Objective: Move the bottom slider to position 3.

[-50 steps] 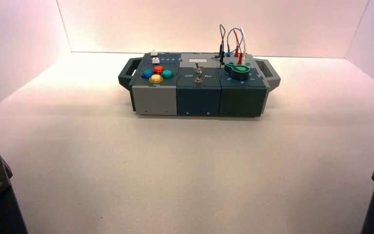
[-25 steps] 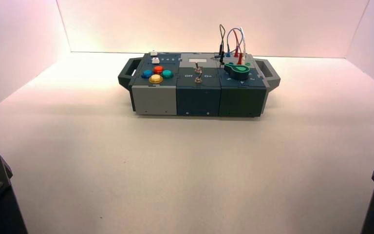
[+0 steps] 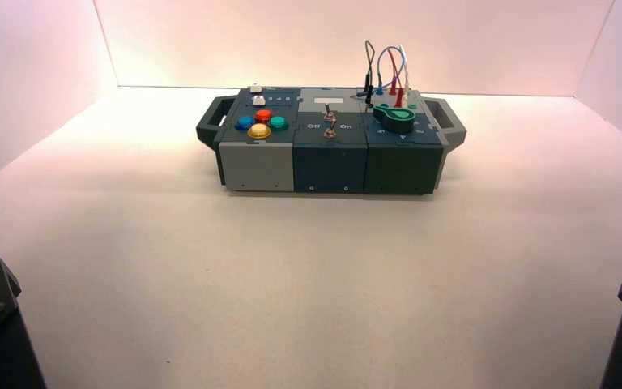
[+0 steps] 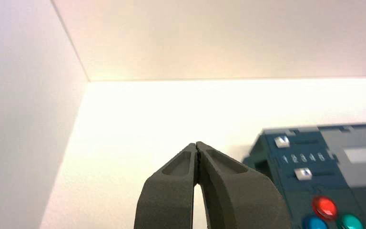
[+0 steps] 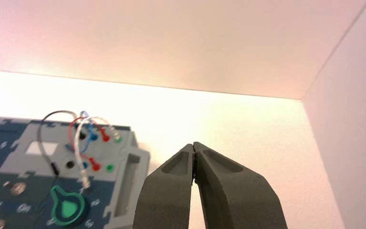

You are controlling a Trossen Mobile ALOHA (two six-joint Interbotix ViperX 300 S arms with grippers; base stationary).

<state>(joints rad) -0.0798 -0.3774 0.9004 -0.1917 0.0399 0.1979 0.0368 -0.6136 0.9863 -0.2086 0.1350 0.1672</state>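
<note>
Nothing has been moved since earlier; both tools, left tool (image 4: 198, 145) and right tool (image 5: 193, 145), are kept clenched, empty. The bottom slider (image 4: 303, 173), a white squarish knob, is seen below numerals "1 2 3 4 5".

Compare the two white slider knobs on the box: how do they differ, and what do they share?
The bottom slider sits nearest the red button; the top slider sits beyond the numerals. The bottom knob is further along its track than the top. Both are small, white, squarish.

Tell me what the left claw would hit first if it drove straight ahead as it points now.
Probably nothing on the box: the shut left claw aims past its left end, over bare table toward the back wall. Depth is unclear.
</note>
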